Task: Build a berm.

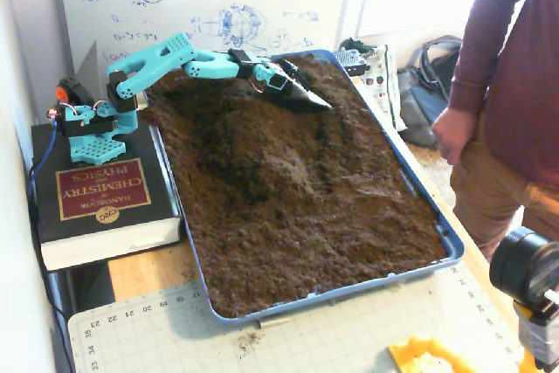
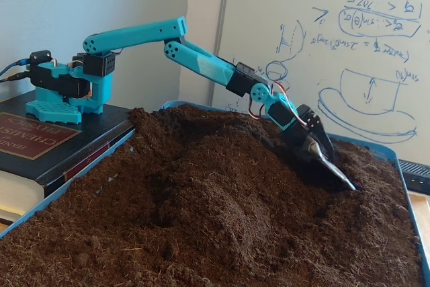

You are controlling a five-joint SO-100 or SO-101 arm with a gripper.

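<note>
A raised hump of loose dark brown soil, the berm (image 1: 262, 150), sits in the left-middle of the blue tray (image 1: 428, 268); in the other fixed view the berm (image 2: 208, 186) fills the centre. The teal arm reaches from its base (image 1: 92, 124) across the tray's far end. Its gripper (image 1: 304, 92) carries a silver, shiny scoop-like blade that points down into the soil at the far right of the hump. In the other fixed view the gripper (image 2: 330, 165) has its tip in a darker hollow (image 2: 306, 173) beside the berm. The jaws' state is unclear.
The arm's base stands on a thick black book (image 1: 96, 203) left of the tray. A person (image 1: 507, 102) stands at the right edge. A camera (image 1: 528, 272), a cutting mat (image 1: 306, 338) and a yellow object (image 1: 428, 357) lie at the front. A whiteboard (image 2: 349, 52) stands behind.
</note>
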